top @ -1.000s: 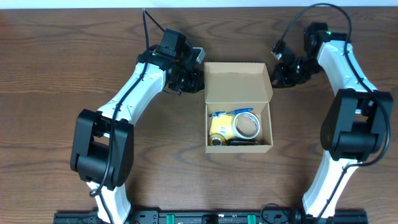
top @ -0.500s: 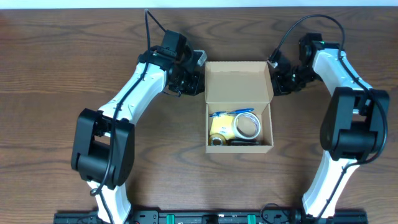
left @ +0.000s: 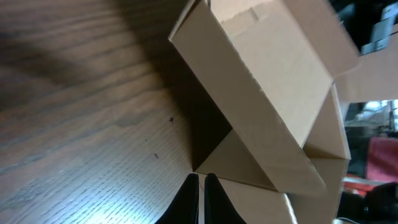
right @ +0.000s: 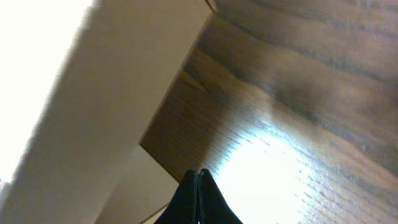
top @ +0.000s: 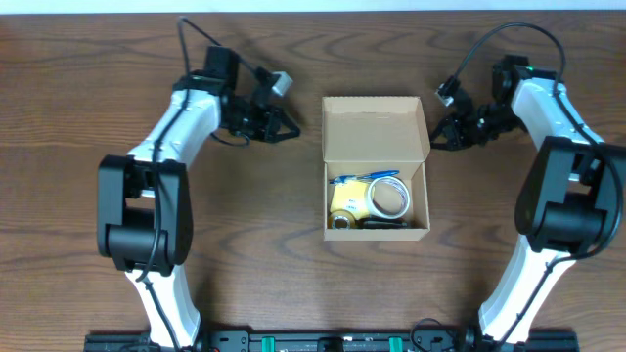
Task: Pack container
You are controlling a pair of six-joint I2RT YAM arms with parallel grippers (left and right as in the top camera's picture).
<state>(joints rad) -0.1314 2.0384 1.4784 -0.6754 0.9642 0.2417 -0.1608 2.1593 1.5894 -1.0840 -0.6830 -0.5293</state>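
**Box sits open mid-tabletop, both pincers empty**

The container is a plain tan cardboard box. In the overhead view it sits a bit right of centre, in the upper half of the frame on the dark wood tabletop. Its flap lid is hinged open toward the top of the frame.

Inside the open bottom part there's a whitish tape roll on the right and a yellow block on the left. A blue pen lies across above them, and something thin and black runs along the bottom wall.

The left pincer is off to the left of the lid, clearly apart from the box. In its wrist view the left pincer is narrow, with just a sliver between the fingers and nothing in it.

The right pincer is just beside the lid's right edge. I can't tell if it's touching. Its own view shows the fingers pressed together and empty, the tip a little above the tabletop by the box corner.
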